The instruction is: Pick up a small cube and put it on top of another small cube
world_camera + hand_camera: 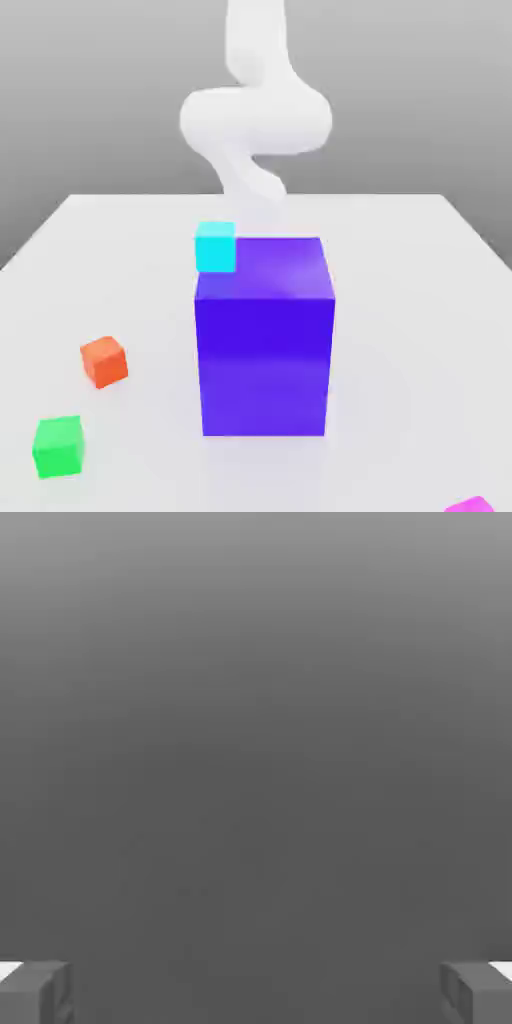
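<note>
The small cube [470, 505], bright magenta, lies at the table's near edge on the exterior view's right, only its top showing. Other small cubes are spread about: a green one [57, 446] near the front on the exterior view's left, an orange one [104, 361] a little behind it, and a cyan one [215, 246] on top of the big block's left edge. In the hand view my gripper [256, 994] is open, its two fingers [35, 993] wide apart with only grey background between them. The white arm [255, 120] rises behind the big block.
A big blue-purple block [264, 340] stands in the middle of the white table [400, 300], between the arm and the near cubes. It hides the table right behind it.
</note>
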